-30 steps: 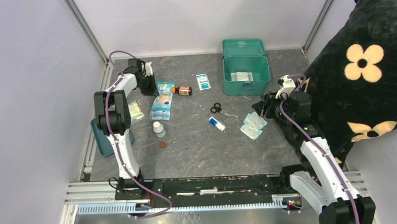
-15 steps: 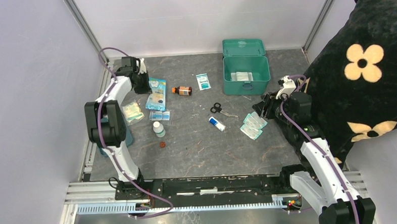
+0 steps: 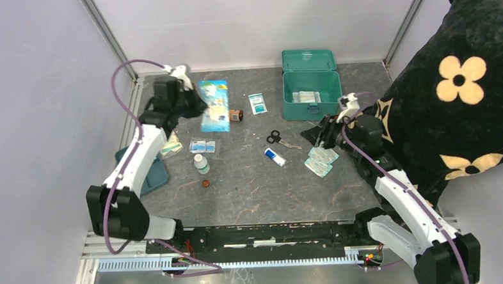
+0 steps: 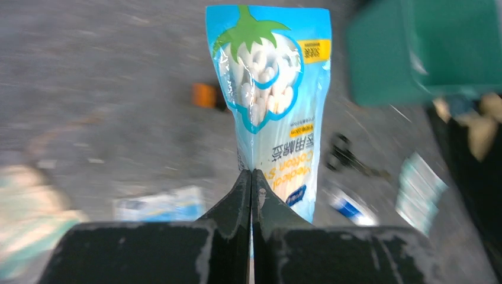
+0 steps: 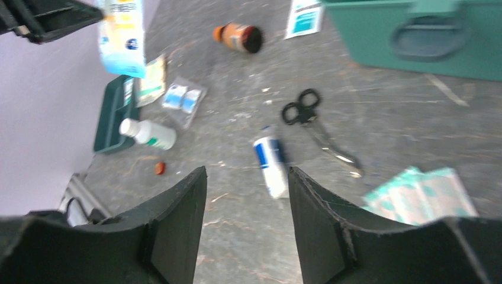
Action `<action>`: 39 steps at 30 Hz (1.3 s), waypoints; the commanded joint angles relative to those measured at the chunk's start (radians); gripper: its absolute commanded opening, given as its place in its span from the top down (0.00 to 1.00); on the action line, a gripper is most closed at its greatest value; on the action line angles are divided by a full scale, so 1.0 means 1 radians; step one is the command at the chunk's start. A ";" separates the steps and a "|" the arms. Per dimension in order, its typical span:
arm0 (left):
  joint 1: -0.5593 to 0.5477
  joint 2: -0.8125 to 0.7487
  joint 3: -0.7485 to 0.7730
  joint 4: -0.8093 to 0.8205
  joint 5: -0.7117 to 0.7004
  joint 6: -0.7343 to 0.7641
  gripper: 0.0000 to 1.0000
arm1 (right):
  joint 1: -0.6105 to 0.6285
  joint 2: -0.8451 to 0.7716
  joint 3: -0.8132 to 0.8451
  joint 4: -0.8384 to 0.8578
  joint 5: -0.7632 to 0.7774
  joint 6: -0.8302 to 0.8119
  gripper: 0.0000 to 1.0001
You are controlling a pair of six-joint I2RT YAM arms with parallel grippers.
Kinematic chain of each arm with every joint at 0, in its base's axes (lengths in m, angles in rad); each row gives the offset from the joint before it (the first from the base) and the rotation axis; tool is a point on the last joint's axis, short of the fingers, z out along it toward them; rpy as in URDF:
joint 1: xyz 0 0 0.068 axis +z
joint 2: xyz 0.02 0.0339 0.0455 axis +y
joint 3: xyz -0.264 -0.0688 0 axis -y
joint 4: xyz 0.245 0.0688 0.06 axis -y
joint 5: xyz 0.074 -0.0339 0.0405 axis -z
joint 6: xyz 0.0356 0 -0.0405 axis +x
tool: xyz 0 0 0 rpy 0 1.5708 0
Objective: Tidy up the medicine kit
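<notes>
Nearest the arm bases a small red cap (image 3: 206,182) lies on the tabletop (image 3: 251,193), with a white bottle (image 3: 200,162) standing upright just beyond it. To the left a flat teal tray (image 3: 149,178) sits at the tabletop's edge, partly under the left arm. Mid-tabletop lies a white-and-blue tube (image 3: 274,156), and to its right a few pale green packets (image 3: 320,159) overlap one another. The right hand (image 5: 245,174) hovers just above and beyond those packets, its fingers spread wide with nothing between them. Black-handled scissors (image 3: 274,138) lie near the tube, on its far side. Two small blue sachets (image 3: 202,146) lie side by side near the white bottle. Farther back the left hand (image 4: 253,174) is clamped tight on the left edge of a blue bag (image 4: 272,106) of cotton swabs, holding it clear of the tabletop. A brown bottle (image 3: 236,114) lies on its side just past the bag, and a white-and-teal sachet (image 3: 257,103) lies near it. The kit (image 3: 311,110) stands at the far right of the tabletop, lid open and upright, with pale packets (image 3: 306,97) inside.
</notes>
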 commanded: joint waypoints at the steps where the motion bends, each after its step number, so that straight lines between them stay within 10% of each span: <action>1: -0.212 -0.135 -0.096 0.117 -0.004 -0.162 0.98 | 0.146 0.061 0.017 0.214 0.004 0.103 0.39; 19: -0.467 -0.312 -0.283 0.312 0.006 -0.381 0.98 | 0.347 0.222 -0.056 0.619 0.033 0.316 0.27; 28: -0.469 -0.347 -0.318 0.317 0.047 -0.376 0.98 | 0.398 0.287 -0.031 0.699 0.049 0.362 0.37; 39: -0.469 -0.360 -0.349 0.313 0.096 -0.352 0.98 | 0.497 0.320 -0.004 0.704 0.184 0.318 0.77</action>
